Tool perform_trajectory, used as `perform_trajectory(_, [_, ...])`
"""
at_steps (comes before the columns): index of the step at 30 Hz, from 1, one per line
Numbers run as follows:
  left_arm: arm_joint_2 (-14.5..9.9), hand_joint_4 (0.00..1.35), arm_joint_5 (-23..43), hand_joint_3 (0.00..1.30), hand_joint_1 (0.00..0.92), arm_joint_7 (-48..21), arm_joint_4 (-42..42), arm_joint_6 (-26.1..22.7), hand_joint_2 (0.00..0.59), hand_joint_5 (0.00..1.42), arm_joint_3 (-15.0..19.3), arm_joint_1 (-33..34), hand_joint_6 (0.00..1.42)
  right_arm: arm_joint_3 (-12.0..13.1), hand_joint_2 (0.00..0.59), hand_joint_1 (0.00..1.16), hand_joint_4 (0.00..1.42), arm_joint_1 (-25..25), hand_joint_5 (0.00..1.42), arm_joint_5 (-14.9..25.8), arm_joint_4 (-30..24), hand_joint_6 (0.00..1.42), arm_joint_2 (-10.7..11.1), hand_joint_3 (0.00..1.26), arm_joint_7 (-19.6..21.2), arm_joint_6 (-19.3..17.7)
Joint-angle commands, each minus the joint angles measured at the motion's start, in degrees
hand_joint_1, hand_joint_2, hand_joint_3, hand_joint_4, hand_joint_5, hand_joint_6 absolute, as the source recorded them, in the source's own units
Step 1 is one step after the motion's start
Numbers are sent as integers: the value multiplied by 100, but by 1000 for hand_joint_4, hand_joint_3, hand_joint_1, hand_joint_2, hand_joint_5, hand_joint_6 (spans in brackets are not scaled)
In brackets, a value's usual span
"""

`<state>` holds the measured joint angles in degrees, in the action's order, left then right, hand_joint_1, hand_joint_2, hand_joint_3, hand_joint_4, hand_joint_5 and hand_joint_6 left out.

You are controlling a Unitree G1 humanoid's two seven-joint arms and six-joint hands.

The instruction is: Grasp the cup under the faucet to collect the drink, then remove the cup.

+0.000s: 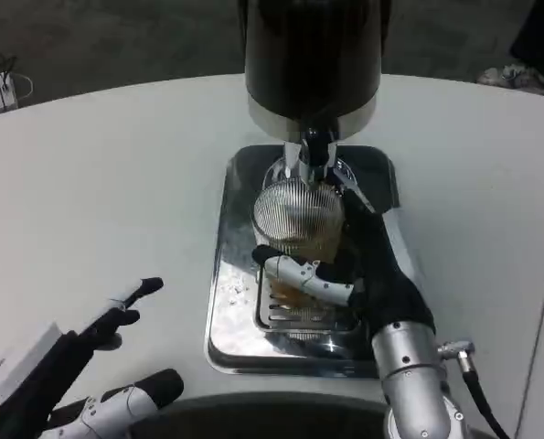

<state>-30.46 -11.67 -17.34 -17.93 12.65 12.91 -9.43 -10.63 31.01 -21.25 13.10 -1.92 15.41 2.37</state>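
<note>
left hand [70, 375] hovers well above the white table [98, 183], fingers spread, holding nothing. right hand [345, 274] wraps the ribbed cup [297, 219], amber drink inside, under the faucet [313, 151] of the black dispenser [313, 55] on the steel tray [230, 302].
</note>
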Motion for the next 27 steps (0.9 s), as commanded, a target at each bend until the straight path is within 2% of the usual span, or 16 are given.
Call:
perform_trajectory(1, [-54, 68, 48, 127, 0, -74, -25, -54, 13, 137, 6, -89, 228, -88, 227, 901, 523, -144, 566, -122, 0, 493, -126, 414, 246, -142])
perform_trajectory(4, [-68, 74, 75, 138, 0, -77, -5, -31, 13, 138, 36, -100, 227, -135, 239, 922, 623, -200, 677, -219, -34, 626, -196, 503, 446, -165])
perform_trajectory(9, [-95, 75, 129, 139, 0, -77, 34, 18, 13, 138, 74, -104, 227, -180, 234, 958, 856, -275, 943, -387, -73, 997, -290, 698, 758, -202])
perform_trajectory(13, [-120, 84, 191, 148, 0, -68, 89, 74, 13, 139, 99, -87, 227, -213, 243, 962, 1028, -385, 1120, -517, -170, 1204, -340, 818, 972, -271])
perform_trajectory(20, [-155, 86, 264, 150, 0, -55, 204, 146, 12, 145, 93, -8, 227, -277, 235, 962, 1205, -537, 1317, -583, -366, 1409, -318, 973, 955, -322])
perform_trajectory(23, [-161, 86, 281, 150, 0, -48, 276, 182, 12, 147, 92, 33, 227, -307, 235, 962, 1244, -619, 1366, -588, -493, 1424, -297, 1002, 877, -299])
perform_trajectory(27, [-162, 86, 297, 150, 0, -38, 368, 239, 12, 149, 96, 87, 227, -413, 235, 962, 1295, -784, 1422, -594, -787, 1424, -173, 1069, 520, -242])
